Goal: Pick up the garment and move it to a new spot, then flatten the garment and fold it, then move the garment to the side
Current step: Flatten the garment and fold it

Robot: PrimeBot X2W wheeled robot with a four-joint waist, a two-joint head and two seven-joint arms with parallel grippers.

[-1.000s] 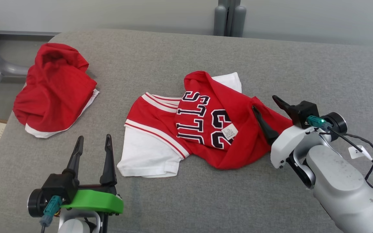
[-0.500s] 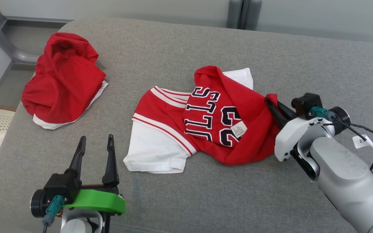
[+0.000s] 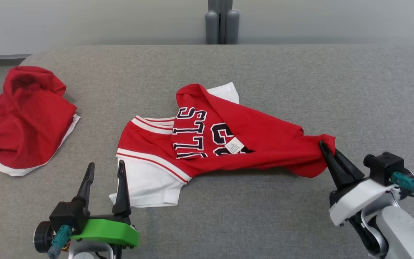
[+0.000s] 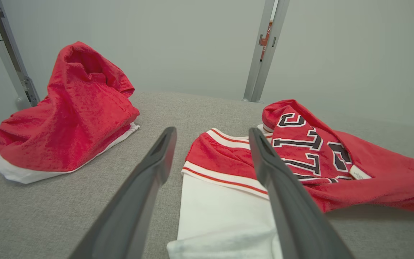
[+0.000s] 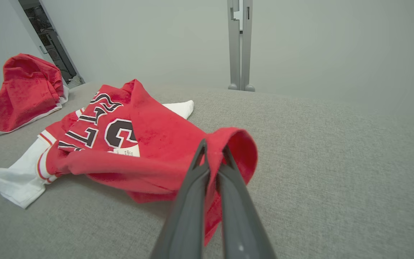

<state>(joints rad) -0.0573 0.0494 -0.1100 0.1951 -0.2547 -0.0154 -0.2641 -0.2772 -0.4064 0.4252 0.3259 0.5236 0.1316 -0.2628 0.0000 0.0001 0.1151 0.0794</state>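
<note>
The garment (image 3: 207, 144) is a red jersey with white sleeves and dark lettering, lying crumpled mid-table; it also shows in the left wrist view (image 4: 300, 158) and the right wrist view (image 5: 135, 144). My right gripper (image 3: 327, 151) is shut on the garment's right red edge, pulling it out into a stretched fold (image 5: 214, 151). My left gripper (image 3: 104, 169) stands open just left of the white sleeve (image 3: 146, 183), fingers apart with nothing between them (image 4: 210, 136).
A second red and white garment (image 3: 27, 118) lies bunched at the table's left edge (image 4: 67, 115). The grey padded table (image 3: 264, 79) stretches wide to the right and far side. A grey post (image 3: 221, 21) stands behind it.
My right gripper closed on the garment's right edge and drew it to the right and toward me, stretching the cloth. The head camera shifted. The left gripper moved slightly to the right.
</note>
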